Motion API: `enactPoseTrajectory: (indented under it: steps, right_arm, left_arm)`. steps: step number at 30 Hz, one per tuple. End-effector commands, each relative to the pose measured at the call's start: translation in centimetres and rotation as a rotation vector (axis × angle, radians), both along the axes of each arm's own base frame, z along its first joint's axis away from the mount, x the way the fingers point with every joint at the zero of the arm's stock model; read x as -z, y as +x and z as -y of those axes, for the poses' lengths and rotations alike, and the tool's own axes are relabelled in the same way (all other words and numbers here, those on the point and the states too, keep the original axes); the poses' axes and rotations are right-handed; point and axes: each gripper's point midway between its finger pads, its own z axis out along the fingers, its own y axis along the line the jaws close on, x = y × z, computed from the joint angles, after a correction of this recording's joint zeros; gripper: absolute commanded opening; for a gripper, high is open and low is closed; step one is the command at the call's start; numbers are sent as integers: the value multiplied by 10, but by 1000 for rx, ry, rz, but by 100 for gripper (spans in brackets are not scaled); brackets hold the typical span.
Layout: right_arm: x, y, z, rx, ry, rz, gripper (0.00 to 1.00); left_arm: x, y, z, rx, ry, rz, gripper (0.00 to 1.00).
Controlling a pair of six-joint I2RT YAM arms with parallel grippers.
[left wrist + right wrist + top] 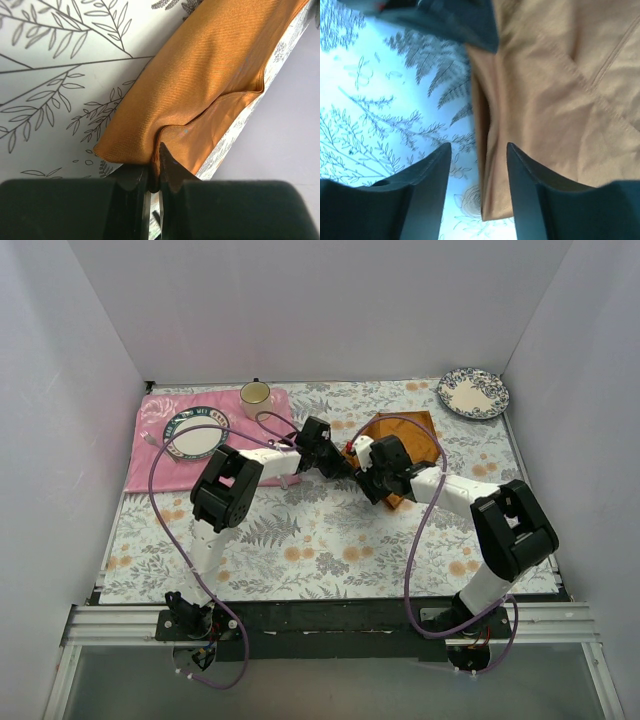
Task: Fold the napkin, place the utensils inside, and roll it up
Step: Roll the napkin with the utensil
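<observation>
On the floral tablecloth (300, 540), my left claw (155, 167) clamps the rust-orange cloth napkin (200, 85), right claw (479, 150) spread at its edge; folding, I judge, next carrying it over.

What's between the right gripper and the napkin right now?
Nothing visible. The right gripper hangs open directly over the folded edge of the napkin. The left gripper, shut on that same edge farther along, sits beside it and not in its path.
</observation>
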Motion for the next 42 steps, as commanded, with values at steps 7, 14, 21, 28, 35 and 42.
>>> enactPoseTrajectory:
  steps: [7,14,21,28,35,42]
  right_arm:
    - [-5,3,7,-3,-201,210,66]
    - [1,6,-9,-36,-296,326,62]
    - [12,15,-8,-16,-374,402,57]
    - [27,14,-8,-11,-470,450,49]
    - [29,4,-17,-51,-435,413,17]
    - [32,5,-31,-78,-348,257,1]
  left_arm:
    - [18,-8,-19,15,55,-76,2]
    - [12,-11,-20,28,16,-102,2]
    - [6,-15,-24,34,-34,-127,2]
    - [4,-17,-24,41,-57,-142,2]
    - [5,-15,-27,50,-44,-124,2]
    - [6,-11,-32,79,13,-92,5]
